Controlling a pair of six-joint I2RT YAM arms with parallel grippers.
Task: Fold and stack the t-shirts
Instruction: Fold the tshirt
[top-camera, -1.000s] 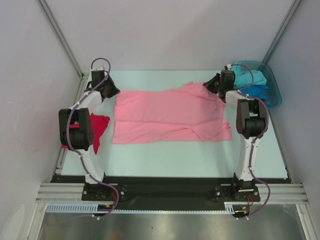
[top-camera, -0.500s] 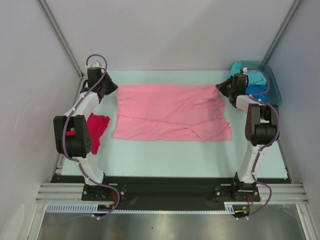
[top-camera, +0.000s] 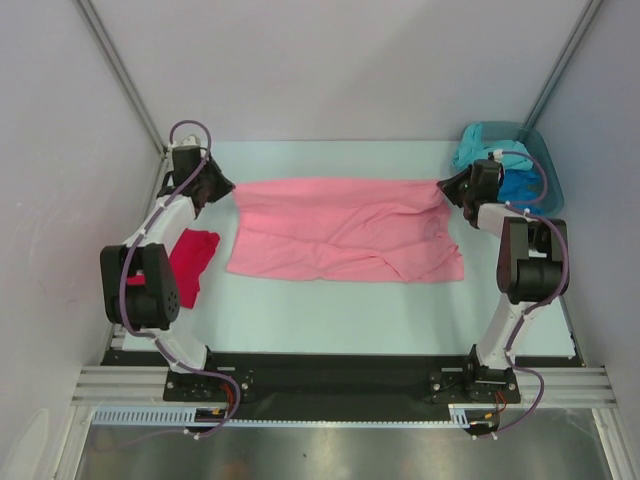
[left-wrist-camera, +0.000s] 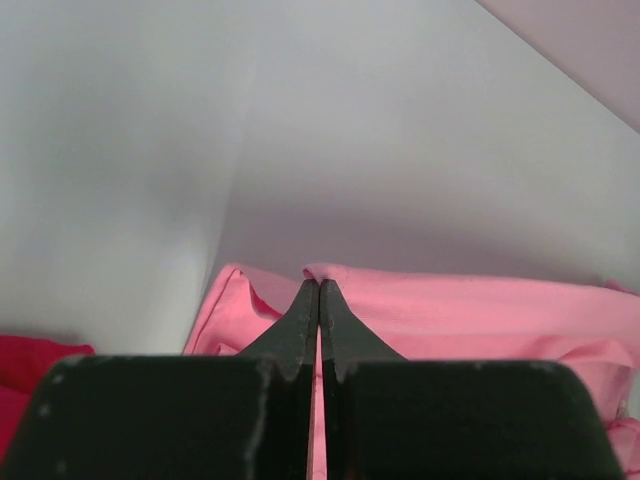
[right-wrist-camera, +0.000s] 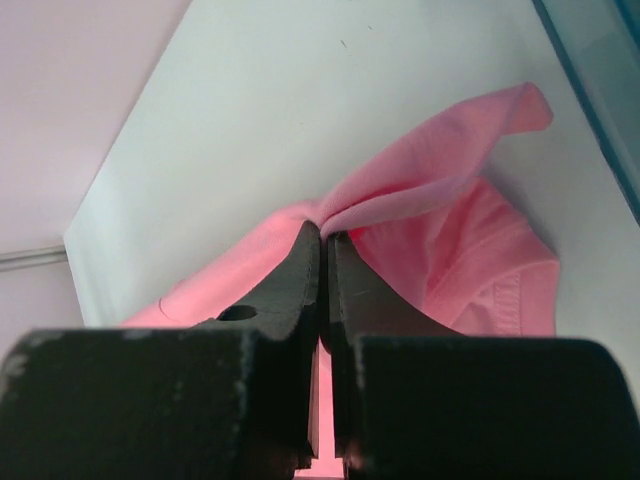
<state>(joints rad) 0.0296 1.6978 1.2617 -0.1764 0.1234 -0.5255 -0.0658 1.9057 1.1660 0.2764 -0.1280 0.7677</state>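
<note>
In the top view the light pink t-shirt (top-camera: 340, 225) lies spread across the middle of the pale desk (top-camera: 350, 310), reaching almost from one arm to the other. Its far edge runs in a nearly straight line between the two sets of jaws, while the near half lies flat with a few diagonal creases.

The left arm (top-camera: 150, 240) reaches to the upper left of the frame. Its jaws are pressed together on the shirt's far left corner, and the left wrist view shows a small fold of pink cloth (left-wrist-camera: 480, 320) pinched at their tips.

The right arm (top-camera: 525, 255) reaches to the upper right, its jaws likewise clamped on the far right corner. In the right wrist view the pink fabric (right-wrist-camera: 450, 250) bunches at the tips and fans out beyond them.

A crimson t-shirt (top-camera: 190, 262) lies crumpled at the left edge of the desk, beside the left arm and apart from the pink one. At the upper right a teal tub (top-camera: 548, 170) holds a turquoise t-shirt (top-camera: 480, 145) and a blue t-shirt (top-camera: 520, 188).
</note>
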